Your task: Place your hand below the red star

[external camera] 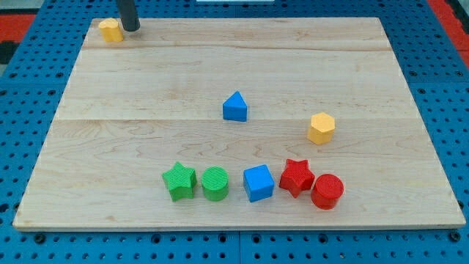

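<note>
The red star [296, 177] lies near the view's bottom, right of centre, on the wooden board [146, 88]. It touches the red cylinder [327, 191] on its right, and the blue cube [258, 182] sits just to its left. My tip [131, 28] is at the board's top left corner, far from the red star, just right of a small yellow block [111, 30].
A green star [179, 181] and a green cylinder [215, 183] stand left of the blue cube. A blue triangle [235, 107] lies mid-board. A yellow hexagon [321, 127] lies to the right, above the red star.
</note>
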Tool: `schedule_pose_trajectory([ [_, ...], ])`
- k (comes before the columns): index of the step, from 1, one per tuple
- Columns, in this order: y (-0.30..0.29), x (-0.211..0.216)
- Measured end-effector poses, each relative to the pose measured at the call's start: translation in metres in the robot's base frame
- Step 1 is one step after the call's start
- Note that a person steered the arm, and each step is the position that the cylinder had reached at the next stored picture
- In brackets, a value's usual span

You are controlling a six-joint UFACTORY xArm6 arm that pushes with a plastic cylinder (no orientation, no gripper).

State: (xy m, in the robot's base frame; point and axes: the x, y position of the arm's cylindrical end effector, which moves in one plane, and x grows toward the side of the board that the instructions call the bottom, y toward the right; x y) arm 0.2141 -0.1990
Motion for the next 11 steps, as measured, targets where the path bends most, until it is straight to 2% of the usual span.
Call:
schedule_pose_trajectory([
  [3, -0.001, 0.006],
  [4, 0.05, 0.023],
  [5, 0.135, 0.047],
  [6, 0.256, 0.094],
  [8, 0.417, 0.249],
  [9, 0.445, 0.36],
  [10, 0.437, 0.403],
  [11, 0.397, 0.401],
])
